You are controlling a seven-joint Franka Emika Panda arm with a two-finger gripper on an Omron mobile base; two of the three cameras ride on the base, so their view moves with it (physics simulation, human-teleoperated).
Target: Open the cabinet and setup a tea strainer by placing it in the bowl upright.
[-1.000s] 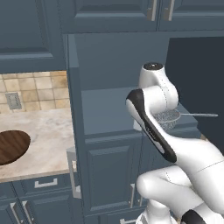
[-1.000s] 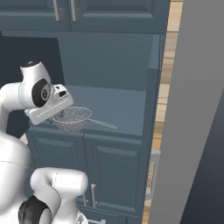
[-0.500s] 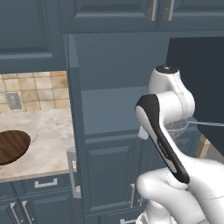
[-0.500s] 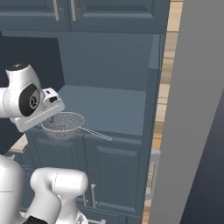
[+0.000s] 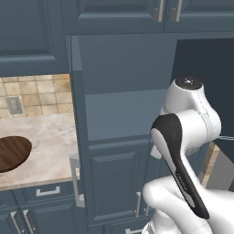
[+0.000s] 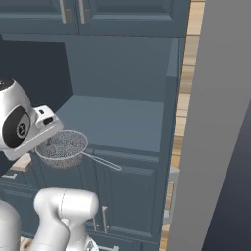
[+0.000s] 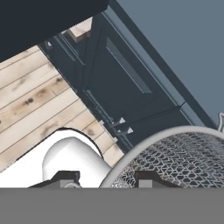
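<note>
The cabinet point(image 5: 123, 91) takes up the middle of the left base view, a tall slate-blue unit standing open, its inner shelf point(image 6: 115, 120) bare across the centre of the right base view. One of its doors point(image 5: 75, 114) is swung toward the camera and shows edge-on as a vertical strip left of centre in the left base view. Below the shelf sit shorter blue doors point(image 6: 135, 201) with small vertical handles. In the hand view these lower doors run diagonally across the upper half, with a wooden plank floor point(image 7: 39, 109) at the left.

At the left edge of the left base view a marble counter point(image 5: 50, 146) lies under a tiled wall point(image 5: 41, 93), and a round wooden board rests on it at the far left, dark brown and partly cut off by the frame edge, well apart from me.

My gripper point(image 6: 49, 133) is at the left of the right base view, in front of the open cabinet and above the lower doors. It is clamped on the rim of the tea strainer point(image 6: 62, 148), whose mesh basket hangs just under my hand with the opening facing up. Its thin wire handle point(image 6: 103, 162) points toward the lower right of that frame. In the hand view the mesh fills the lower right corner, with one finger pad point(image 7: 151, 178) against the rim.
</note>
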